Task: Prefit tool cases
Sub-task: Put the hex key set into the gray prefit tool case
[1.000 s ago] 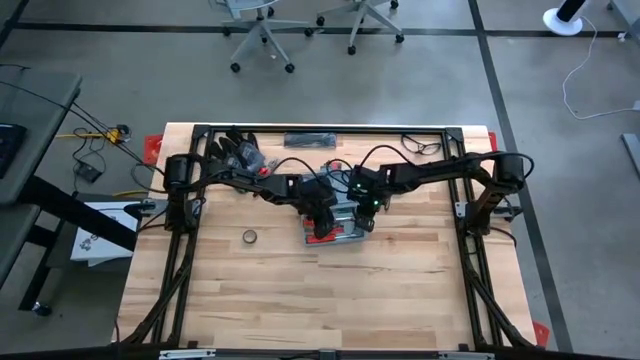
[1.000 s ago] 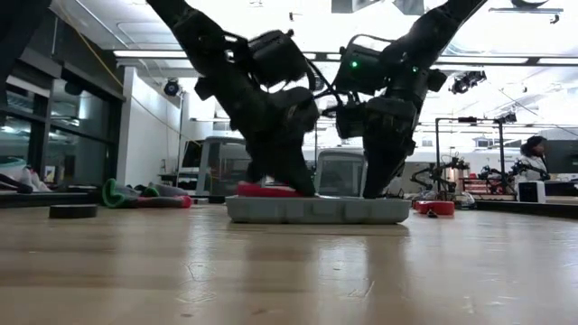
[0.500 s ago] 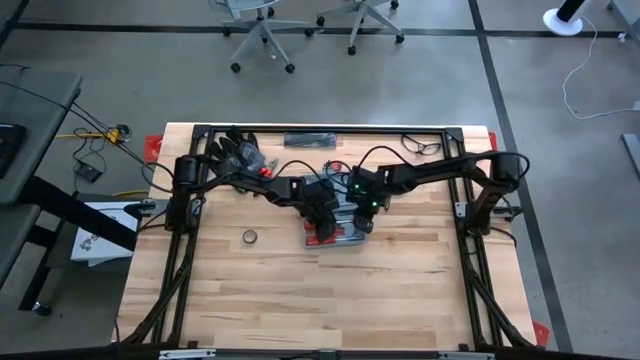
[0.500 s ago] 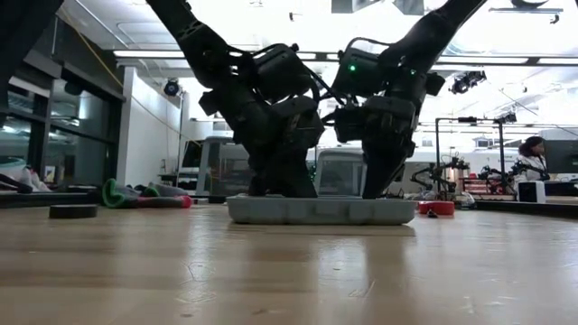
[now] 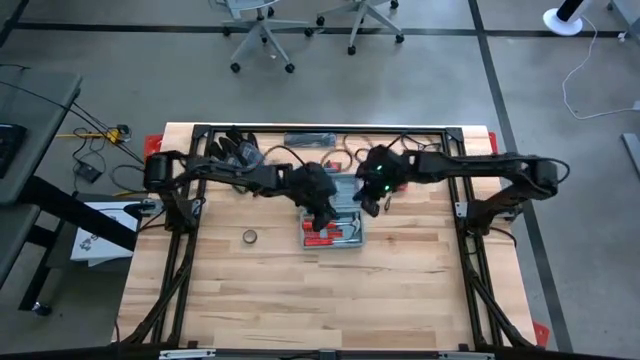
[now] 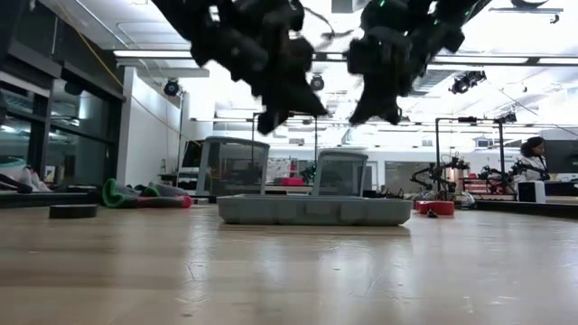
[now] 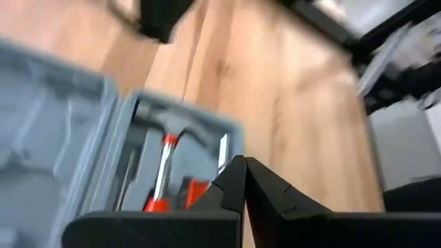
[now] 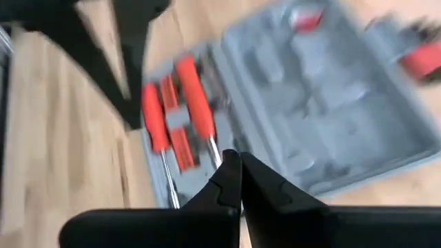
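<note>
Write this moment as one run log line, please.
object: flat blue-grey plastic tool case, open on wooden table, red-handled tools inside | left end effector: shut, above case | right end effector: shut, above case

Two black jointed arms carry looped black cables, the right arm [image 5: 450, 165] showing a green indicator light near its wrist, each ending in two tapered matte-black fingers [image 7: 231, 189] with angular edges.
</note>
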